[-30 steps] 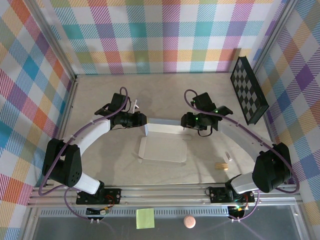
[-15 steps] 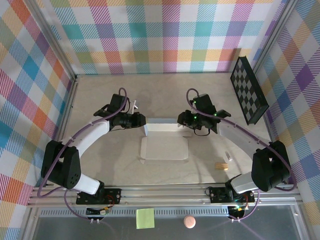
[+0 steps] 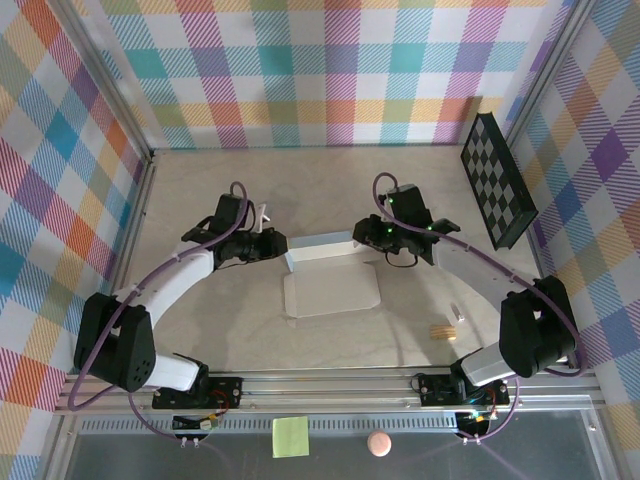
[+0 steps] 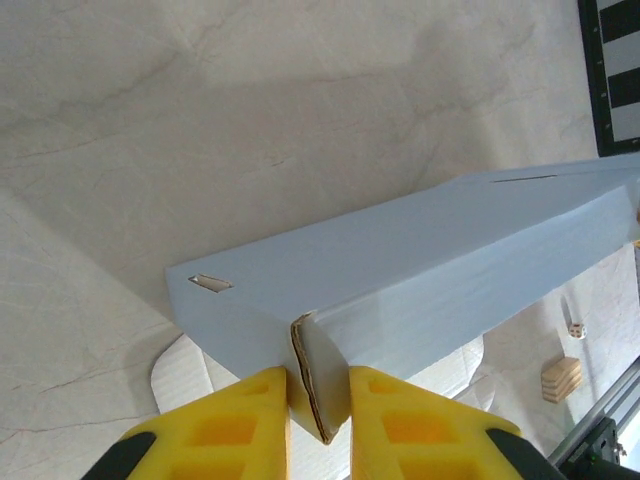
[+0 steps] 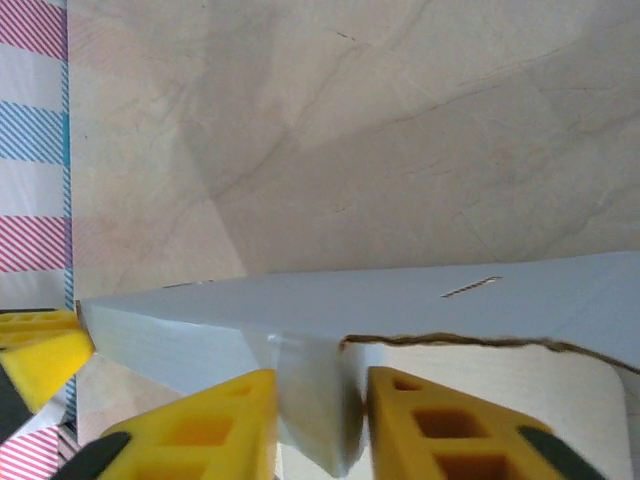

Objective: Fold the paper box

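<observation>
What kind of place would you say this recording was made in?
Most likely a robotics lab test cell: a table boxed in by plaid-printed walls, a checkerboard panel propped at the right, and an aluminium rail along the near edge.

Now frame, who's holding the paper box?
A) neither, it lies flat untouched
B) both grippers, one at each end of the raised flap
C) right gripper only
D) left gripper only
B: each wrist view shows yellow fingers pinched on a cardboard edge, left gripper and right gripper, at opposite ends of the paper box's upturned flap.
</observation>
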{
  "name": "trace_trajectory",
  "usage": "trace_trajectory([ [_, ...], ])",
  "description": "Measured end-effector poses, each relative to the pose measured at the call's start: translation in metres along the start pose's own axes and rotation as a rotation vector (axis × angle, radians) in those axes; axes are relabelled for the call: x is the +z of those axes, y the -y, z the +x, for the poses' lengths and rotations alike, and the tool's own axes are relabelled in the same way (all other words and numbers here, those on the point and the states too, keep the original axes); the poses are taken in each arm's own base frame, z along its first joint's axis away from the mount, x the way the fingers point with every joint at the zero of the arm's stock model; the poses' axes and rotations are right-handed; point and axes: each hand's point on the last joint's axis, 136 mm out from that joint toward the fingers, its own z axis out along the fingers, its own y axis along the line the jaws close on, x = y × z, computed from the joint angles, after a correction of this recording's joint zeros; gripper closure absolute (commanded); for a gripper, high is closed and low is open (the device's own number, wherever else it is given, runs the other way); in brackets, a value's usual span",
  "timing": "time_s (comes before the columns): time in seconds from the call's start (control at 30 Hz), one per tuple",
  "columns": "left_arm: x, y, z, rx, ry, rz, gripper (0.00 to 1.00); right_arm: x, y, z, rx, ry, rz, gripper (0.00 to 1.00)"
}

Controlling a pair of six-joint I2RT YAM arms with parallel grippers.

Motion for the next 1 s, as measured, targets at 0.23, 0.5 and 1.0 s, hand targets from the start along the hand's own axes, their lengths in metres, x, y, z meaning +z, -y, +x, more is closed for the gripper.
trace_trajectory([
  [0.23, -0.002, -0.004, -0.004, -0.036, 0.031, 0.009, 0.82, -0.021, 0.021, 0.000, -0.009, 0.048, 0.038, 0.55],
  [0.5, -0.004, -0.007, -0.006, -0.043, 0.048, 0.003, 0.82, -0.032, 0.072, 0.011, 0.052, 0.087, 0.106, 0.53],
  [1.0, -0.007, -0.013, -0.008, -0.078, 0.066, -0.011, 0.82, 0.032, 0.097, 0.030, 0.133, 0.014, 0.002, 0.53],
])
